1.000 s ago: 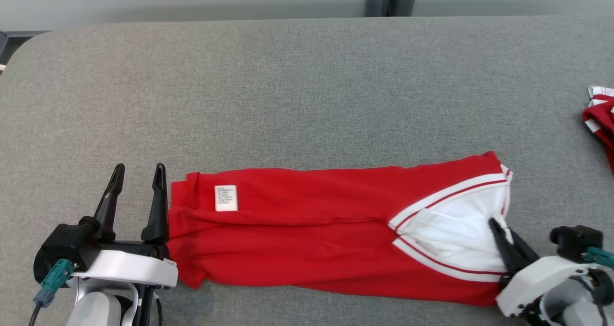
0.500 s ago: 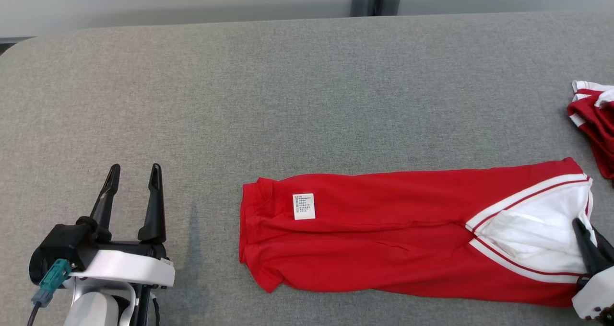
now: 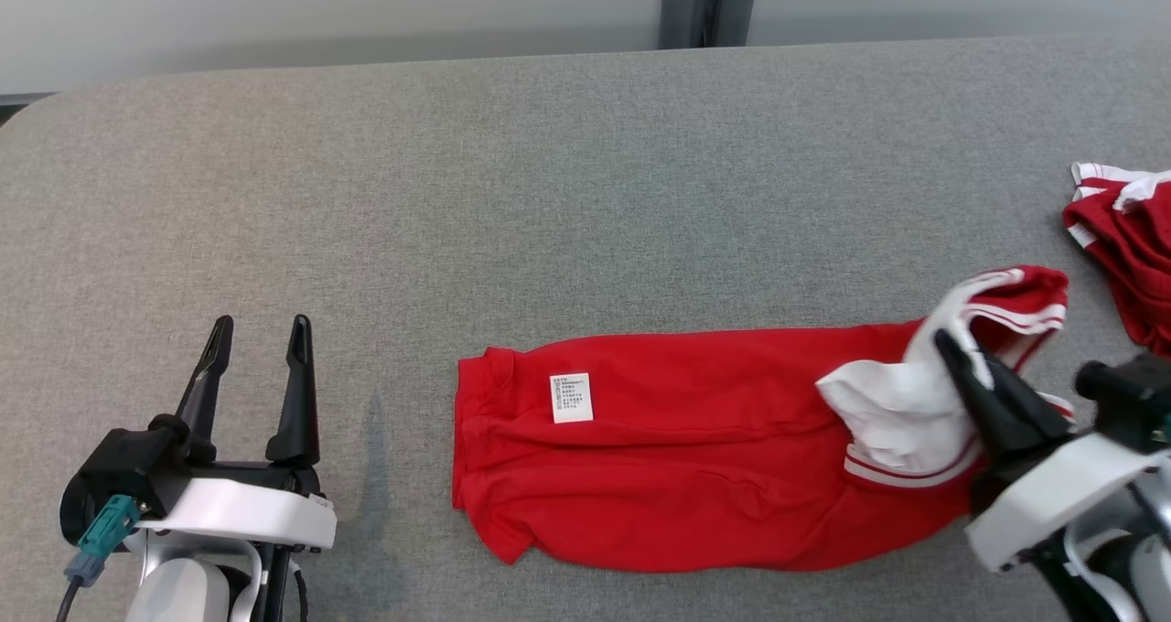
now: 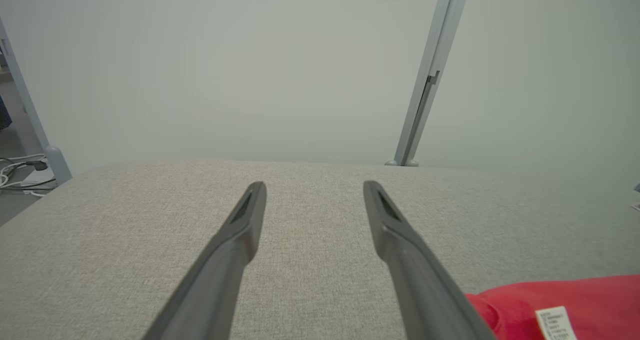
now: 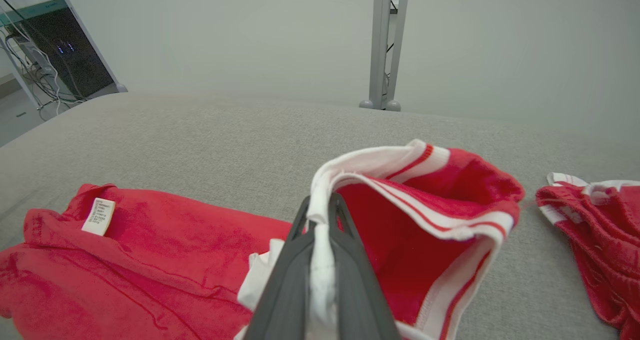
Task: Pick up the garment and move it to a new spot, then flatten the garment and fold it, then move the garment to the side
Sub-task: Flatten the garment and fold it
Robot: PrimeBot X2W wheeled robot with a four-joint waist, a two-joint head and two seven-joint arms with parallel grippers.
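At 8 o'clock in your head view sits the left tool [image 3: 263, 322], its pale wrist behind it and its fingers pointing toward 12. They are spread wide with nothing between them (your left wrist view shows bare grey worktop [image 3: 549, 192] in the gap). It stands well apart from the garment [image 3: 695, 457], which lies on the worktop from 6 o'clock out toward 4. It is a long red strip, softly creased, with one corner poking toward 7. A small white label [image 3: 571, 397] lies flat near its left end. Its striped end [image 3: 901, 412], white with red bands, is bunched and held up off the worktop, the trim curling over toward 2 o'clock. At 4 o'clock your right tool [image 3: 942, 338] reaches in from the lower right corner, fingers angled toward 11 and closed tight on that white edge. The right wrist view shows the cloth pinched between them. A second red-and-white garment [image 3: 1121, 238] lies crumpled at 3 o'clock, near the held end but not touching it.
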